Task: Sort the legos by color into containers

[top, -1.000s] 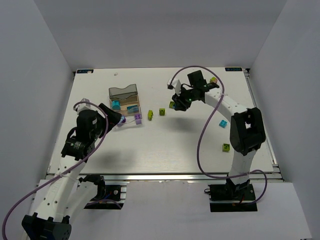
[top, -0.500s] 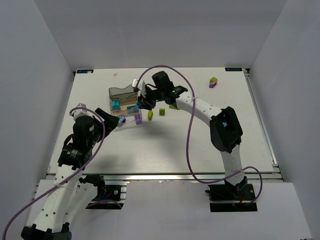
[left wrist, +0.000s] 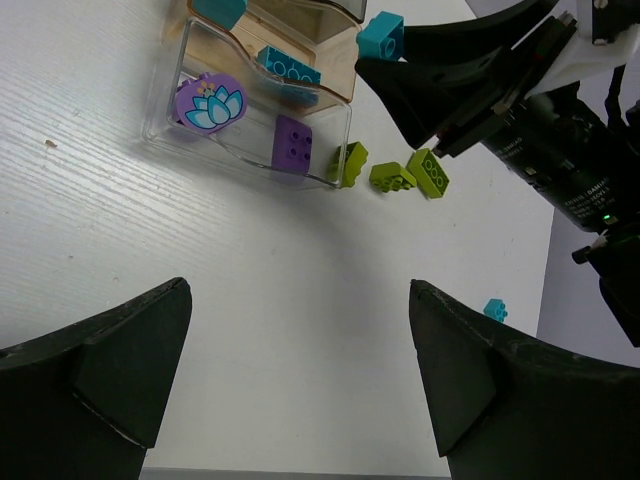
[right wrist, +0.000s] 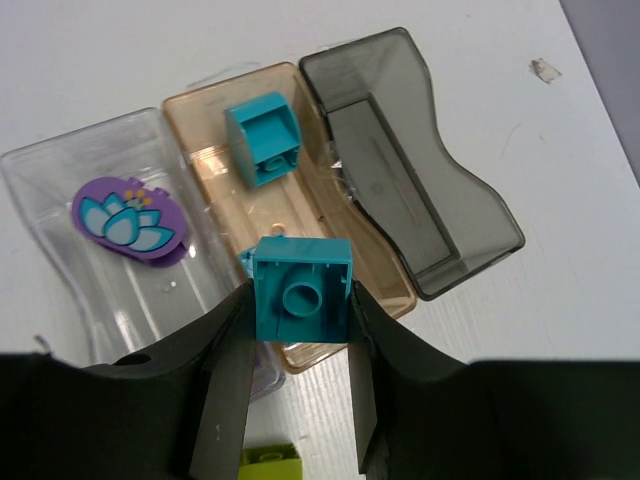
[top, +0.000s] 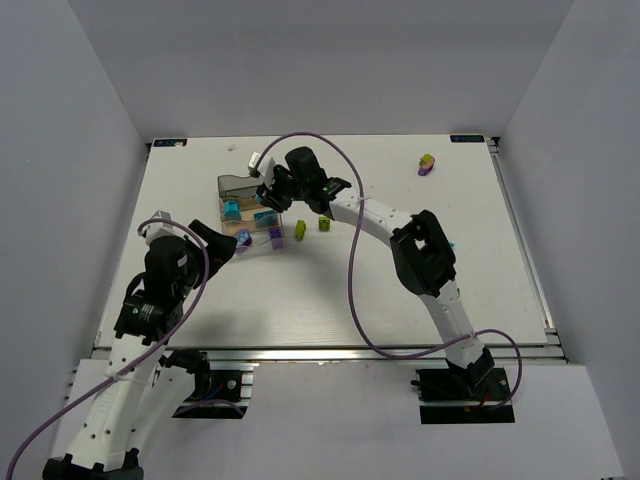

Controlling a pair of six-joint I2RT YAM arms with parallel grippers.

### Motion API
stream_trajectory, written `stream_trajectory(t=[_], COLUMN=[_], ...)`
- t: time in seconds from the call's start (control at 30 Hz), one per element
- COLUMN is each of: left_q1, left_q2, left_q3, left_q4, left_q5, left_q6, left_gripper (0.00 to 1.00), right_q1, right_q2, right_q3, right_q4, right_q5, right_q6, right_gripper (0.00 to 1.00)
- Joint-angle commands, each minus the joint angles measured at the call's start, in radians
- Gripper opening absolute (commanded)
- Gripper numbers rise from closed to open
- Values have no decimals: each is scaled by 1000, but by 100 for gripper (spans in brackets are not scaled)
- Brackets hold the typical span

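Plainly, the right hand [right wrist: 301,300] is closed partway on a small cyan-blue studded plastic brick [right wrist: 300,272]. Its two fingers press the brick's opposite flat side walls, and the hollow underside faces the wrist camera. The brick hangs over the near end of the tan middle compartment [right wrist: 190,110] in the row of three joined translucent plastic bins [right wrist: 55,195]. How high it sits above the bin floor is hard to judge.

The brick looks light, rigid and slick. A side-wall pinch suits it, though so small a piece could twist between the pads and would likely bounce on the hard plastic when let go.

The left hand [left wrist: 298,300] stands fully open and empty, short of the clear end compartment [left wrist: 165,105]. That compartment holds a purple lotus-printed disc [left wrist: 211,102] and a purple brick [left wrist: 292,140].

A second cyan brick [right wrist: 262,140] lies at the far end of the tan compartment. Another cyan sliver shows behind the held brick, mostly covered. The smoky grey compartment [right wrist: 480,215] seems empty, but its dark walls leave some doubt. A lime green brick [right wrist: 270,462] just outside the bins is cut off by the frame edge.
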Motion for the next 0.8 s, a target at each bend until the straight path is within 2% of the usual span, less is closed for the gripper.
stream_trajectory(t=[0.0,0.17,0.4,0.57,0.73,0.77], left_q1=[4,4,2,2,4,4], left_q2=[-15,-15,-7,-1,4,-1], left_q3=[-20,-23,-16,-23,-10,-12], left_q4=[-18,-18,-14,3,5,9], left_q5=[-17,-17,-15,-3,-3,0], left_q6=[-8,-13,-13,-17,-16,-19], left_gripper=[98,98,98,98,98,98], right_q1=[3,6,6,6,3,3], right_q2=[27,59,77,71,47,22], right_q3=[66,64,52,32,27,23], right_q4=[87,100,115,123,120,115], right_q5=[49,58,81,83,83,87], right_q6=[30,26,1,-16,-3,-5], right_gripper=[9,17,47,56,59,67])
